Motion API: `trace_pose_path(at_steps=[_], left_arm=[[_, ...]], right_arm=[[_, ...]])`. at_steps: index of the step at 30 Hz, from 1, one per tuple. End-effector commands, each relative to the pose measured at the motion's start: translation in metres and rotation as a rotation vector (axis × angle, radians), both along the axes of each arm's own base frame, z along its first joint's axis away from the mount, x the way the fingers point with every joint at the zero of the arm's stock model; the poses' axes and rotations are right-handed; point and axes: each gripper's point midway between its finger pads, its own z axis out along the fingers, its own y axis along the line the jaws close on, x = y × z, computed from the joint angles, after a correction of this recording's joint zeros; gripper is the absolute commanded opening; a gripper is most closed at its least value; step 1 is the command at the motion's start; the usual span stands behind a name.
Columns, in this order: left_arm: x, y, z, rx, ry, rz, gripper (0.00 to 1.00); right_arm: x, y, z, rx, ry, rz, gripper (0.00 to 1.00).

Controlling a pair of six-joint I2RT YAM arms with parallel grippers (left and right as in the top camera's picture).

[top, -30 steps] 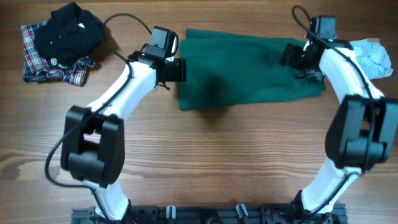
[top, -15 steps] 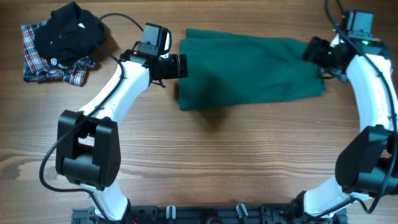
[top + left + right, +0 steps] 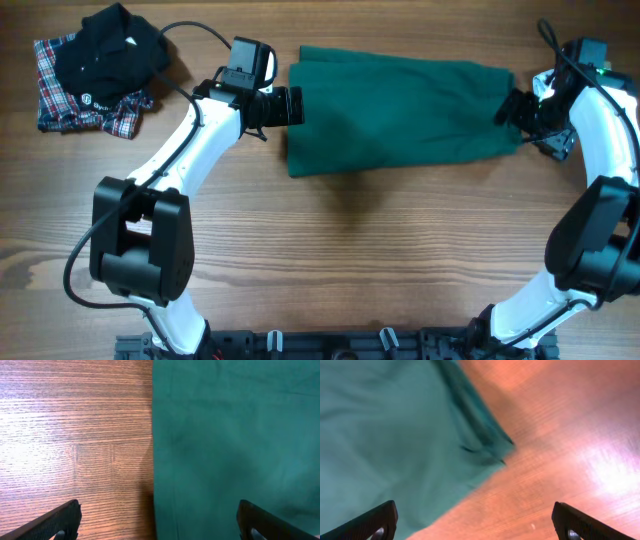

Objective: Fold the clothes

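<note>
A green garment lies flat and folded on the wooden table at the top middle. My left gripper is open at its left edge; the left wrist view shows the cloth's straight edge between the fingertips. My right gripper is open at the cloth's right end; the right wrist view shows the cloth's corner above the open fingers. Neither gripper holds anything.
A pile of a black garment on a plaid shirt lies at the top left. Bare wood fills the table's front half. The arms' bases stand at the front edge.
My right gripper has moved right and down along the cloth's right end to its edge. The light garment seen at the far right a second ago is now partly hidden. The left arm has barely moved.
</note>
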Motion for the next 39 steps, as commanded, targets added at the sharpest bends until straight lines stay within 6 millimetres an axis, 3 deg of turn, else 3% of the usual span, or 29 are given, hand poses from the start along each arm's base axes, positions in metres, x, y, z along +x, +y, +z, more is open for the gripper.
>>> trace_pose_path(at_steps=[1, 5, 9, 21, 25, 35, 39], left_arm=[[-0.001, -0.002, 0.001, -0.017, 0.003, 0.002, 1.0], [0.0, -0.002, 0.002, -0.02, -0.005, 0.002, 1.0], [0.0, -0.002, 0.002, -0.02, -0.005, 0.002, 1.0], [0.0, -0.003, 0.002, -0.023, -0.003, 0.0, 1.0], [-0.003, -0.017, 0.004, -0.095, 0.009, -0.041, 1.0], [0.005, -0.022, -0.031, -0.121, 0.058, -0.009, 1.0], [0.008, -0.023, -0.031, -0.125, 0.045, -0.01, 1.0]], right_arm=[[-0.014, -0.01, -0.008, -0.042, 0.066, -0.159, 1.0], [-0.02, -0.007, -0.014, -0.028, 0.089, -0.163, 1.0], [-0.011, 0.012, -0.024, 0.066, 0.048, -0.018, 1.0], [0.002, 0.021, -0.029, 0.123, -0.017, -0.014, 1.0], [0.007, 0.02, -0.028, 0.123, -0.037, -0.015, 1.0], [0.01, 0.025, -0.027, 0.148, -0.054, -0.009, 1.0], [0.01, 0.025, -0.027, 0.149, -0.054, -0.012, 1.0]])
